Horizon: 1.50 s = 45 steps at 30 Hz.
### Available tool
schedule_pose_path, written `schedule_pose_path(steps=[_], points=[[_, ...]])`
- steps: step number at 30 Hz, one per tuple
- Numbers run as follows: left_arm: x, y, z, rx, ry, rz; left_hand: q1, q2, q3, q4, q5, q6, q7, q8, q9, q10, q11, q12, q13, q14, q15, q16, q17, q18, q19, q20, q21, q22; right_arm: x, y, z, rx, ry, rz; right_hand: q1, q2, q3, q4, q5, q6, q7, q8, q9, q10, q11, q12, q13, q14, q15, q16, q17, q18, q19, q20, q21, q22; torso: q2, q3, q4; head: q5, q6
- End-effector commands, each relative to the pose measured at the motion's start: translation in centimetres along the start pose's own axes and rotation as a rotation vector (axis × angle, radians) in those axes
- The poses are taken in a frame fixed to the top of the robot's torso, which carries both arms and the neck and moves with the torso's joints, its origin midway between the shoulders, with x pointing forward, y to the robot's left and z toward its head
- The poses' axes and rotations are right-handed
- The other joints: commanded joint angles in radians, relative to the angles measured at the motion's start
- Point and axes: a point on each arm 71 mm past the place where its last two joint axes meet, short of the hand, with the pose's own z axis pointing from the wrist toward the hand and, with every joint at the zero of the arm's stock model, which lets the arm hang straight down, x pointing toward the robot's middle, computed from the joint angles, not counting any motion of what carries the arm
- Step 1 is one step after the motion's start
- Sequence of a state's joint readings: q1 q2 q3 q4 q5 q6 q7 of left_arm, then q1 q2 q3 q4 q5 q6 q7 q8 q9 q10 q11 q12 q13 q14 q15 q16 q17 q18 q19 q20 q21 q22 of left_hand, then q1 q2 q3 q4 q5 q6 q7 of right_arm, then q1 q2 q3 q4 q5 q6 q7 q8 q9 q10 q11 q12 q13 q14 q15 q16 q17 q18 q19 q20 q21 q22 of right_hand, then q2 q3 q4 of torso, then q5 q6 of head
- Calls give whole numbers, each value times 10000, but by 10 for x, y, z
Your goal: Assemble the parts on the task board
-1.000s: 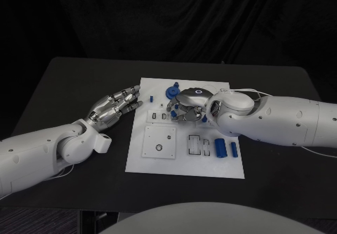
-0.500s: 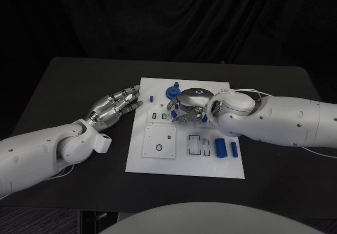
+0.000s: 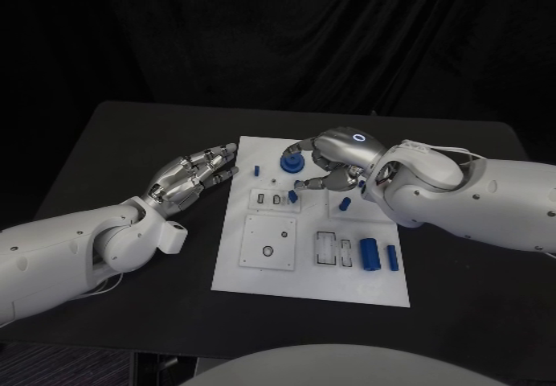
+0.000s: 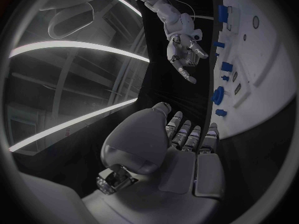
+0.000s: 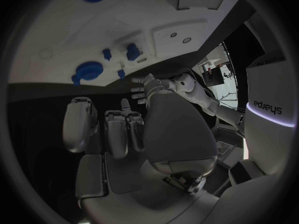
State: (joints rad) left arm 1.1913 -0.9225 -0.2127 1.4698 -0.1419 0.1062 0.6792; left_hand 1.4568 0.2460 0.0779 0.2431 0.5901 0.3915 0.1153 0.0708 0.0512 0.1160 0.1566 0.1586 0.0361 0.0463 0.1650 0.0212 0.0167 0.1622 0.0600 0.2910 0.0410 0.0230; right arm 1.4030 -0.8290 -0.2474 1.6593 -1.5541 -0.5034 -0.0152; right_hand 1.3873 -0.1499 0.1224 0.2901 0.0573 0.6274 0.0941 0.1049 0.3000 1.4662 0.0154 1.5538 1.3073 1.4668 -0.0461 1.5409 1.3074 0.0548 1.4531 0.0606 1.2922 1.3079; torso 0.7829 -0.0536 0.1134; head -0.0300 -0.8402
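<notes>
Task board [image 3: 312, 277] white, flat on black table [image 3: 128, 129]; dark backdrop.

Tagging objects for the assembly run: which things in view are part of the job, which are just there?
Job:
- task board
- blue round part
- two blue cylinders
- small blue part
- right hand, over the board's far end
- left hand, beside the board

Just there:
- black table

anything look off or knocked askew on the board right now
Nothing stands out. The task board lies flat, with two blue cylinders side by side near its right edge. Both the left hand and right hand hold nothing.
</notes>
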Motion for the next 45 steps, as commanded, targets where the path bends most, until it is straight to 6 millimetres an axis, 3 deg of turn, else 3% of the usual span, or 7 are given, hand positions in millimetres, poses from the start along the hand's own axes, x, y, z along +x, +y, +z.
schedule_pose_path(steps=[1, 6, 15, 25, 30, 34, 45], points=[[-2, -20, 4, 2052, -808, 376, 35, -187, 196, 51, 281, 674, 0, 244, 77, 548, 77, 545, 89, 467, -17, 217, 107, 189, 372, -14, 234, 95, -25, 3, -4, -698, -1758, -228, 99, 139, 115, 5, -27, 170, -18, 131, -31, 759, -104, 5, 2369, 951, -67, 48, 2479, 34, 81, -23, 70, 1870, -67, 27, 13, 123, 68], [-3, -37, 12, 2649, -1362, 619, 165, -749, 691, 462, 1139, 2920, -26, 878, 231, 3027, 476, 2677, 333, 3473, 159, 1516, 762, 174, 2311, -44, 1337, 524, -47, -8, -10, -633, -2417, -613, 286, 380, 220, -42, 118, 719, -41, 489, -106, 969, -137, 127, 2564, 1003, -101, 195, 2570, -32, 206, -55, 405, 1958, -113, 68, 8, 309, 182], [-1, -66, 35, 2329, -1427, 983, 60, -1049, 1128, 471, 944, 2574, 75, 586, 139, 4058, 640, 3862, 708, 5775, 198, 3514, 1307, 99, 4671, -36, 2616, 965, -60, -33, -19, 31, -2502, -1037, 649, 632, 373, -209, 1667, 1199, 33, 782, -220, 1046, -145, 170, 2635, 1040, -120, 299, 2634, -113, 363, -69, 791, 2052, -290, 220, 40, 446, 177], [-2, -69, 63, -407, -1217, 2223, -816, -1066, 1278, 523, -530, 3336, 605, 846, 201, 4985, 193, 7686, 3223, 7019, -294, 8464, 3959, 203, 7410, -486, 4678, 1935, -63, -60, -26, 772, -2354, -1375, 913, 672, 550, -311, 2502, 1385, 98, 919, -293, 1046, -65, 170, 2635, 1040, -72, 299, 2634, -149, 443, -52, 1004, 2106, -517, 600, 4, 576, 103], [5, -68, 76, -1394, -738, 4574, -1426, -917, 1114, 507, -2255, 4254, 627, 1293, 249, 6211, -481, 9797, 5207, 10815, -1073, 13404, 9408, 172, 9324, -1268, 7304, 3465, -60, -71, -29, 1088, -2214, -1453, 960, 710, 618, -318, 2695, 1426, 119, 975, -318, 1046, -49, 170, 2635, 1040, -60, 299, 2634, -159, 468, -41, 1061, 2120, -567, 750, -68, 748, 146], [16, -65, 85, -1776, 181, 7336, -2193, -712, 419, 504, -4069, 4642, 445, 1524, 206, 11753, -635, 13227, 12519, 14735, -1298, 15392, 14879, -314, 10783, -1481, 11352, 7952, -55, -77, -31, 1291, -2003, -1466, 1005, 729, 678, -333, 2859, 1466, 135, 1019, -336, 1046, -40, 170, 2635, 1040, -54, 299, 2634, -153, 461, -36, 1045, 2112, -633, 874, -162, 967, 113], [36, -45, 102, -4133, 1331, 11070, -2689, -817, -645, 484, -4708, 5067, 256, 2083, 479, 14548, -839, 14122, 15347, 15245, -1437, 15496, 15541, -790, 12240, -1591, 13788, 11757, -47, -92, -36, 1839, -1556, -1499, 1052, 706, 700, -368, 2866, 1484, 140, 1037, -345, 1046, -39, 170, 2635, 1040, -54, 299, 2634, -150, 458, -34, 1036, 2109, -736, 1064, -259, 955, 82]])
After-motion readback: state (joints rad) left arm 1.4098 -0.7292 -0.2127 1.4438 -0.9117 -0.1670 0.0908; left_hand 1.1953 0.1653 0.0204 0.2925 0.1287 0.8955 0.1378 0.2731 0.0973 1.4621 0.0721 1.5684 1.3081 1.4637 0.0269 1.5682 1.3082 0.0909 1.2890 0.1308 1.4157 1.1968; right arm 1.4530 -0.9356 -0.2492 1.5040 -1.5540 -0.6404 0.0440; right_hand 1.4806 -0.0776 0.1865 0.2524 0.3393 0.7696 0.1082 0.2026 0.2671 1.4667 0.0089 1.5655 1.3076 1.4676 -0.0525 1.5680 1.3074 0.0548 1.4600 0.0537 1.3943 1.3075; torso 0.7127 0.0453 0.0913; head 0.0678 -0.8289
